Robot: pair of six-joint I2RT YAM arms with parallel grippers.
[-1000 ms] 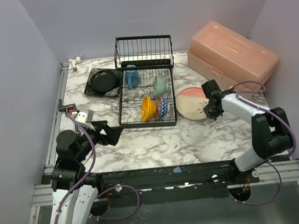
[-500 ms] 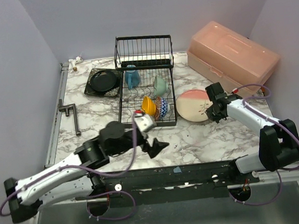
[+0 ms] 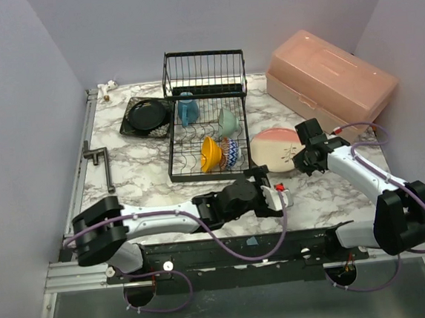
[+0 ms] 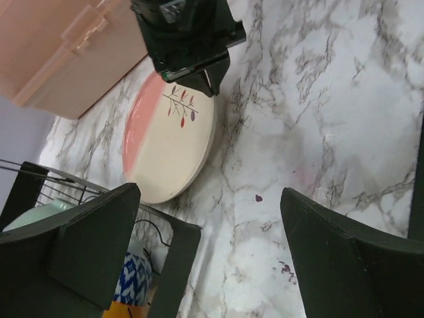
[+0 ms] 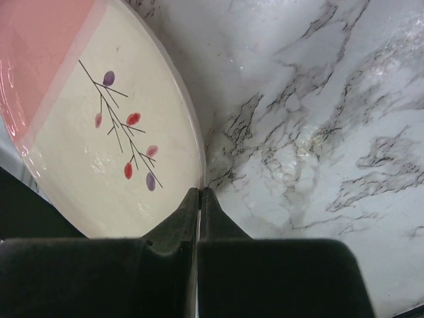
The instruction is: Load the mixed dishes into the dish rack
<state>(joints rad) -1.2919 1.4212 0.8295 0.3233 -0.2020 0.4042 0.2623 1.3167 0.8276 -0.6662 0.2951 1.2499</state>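
- The beige-pink round plate [image 3: 273, 148] was tilted, its right rim raised off the counter [image 3: 142, 161], just right of the dish rack [image 3: 186, 150].
- The right hand [image 5: 199, 194], fingers pressed together, touched the plate's rim.
- The left hand [image 4: 209, 199] hovered nearby, spread wide.

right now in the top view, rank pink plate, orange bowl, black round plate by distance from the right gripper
1. pink plate, beside the right gripper
2. orange bowl, front of rack
3. black round plate, left of rack

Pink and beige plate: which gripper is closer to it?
Right. The right gripper sits at the plate's right rim; the left gripper is apart from it, toward the near edge.
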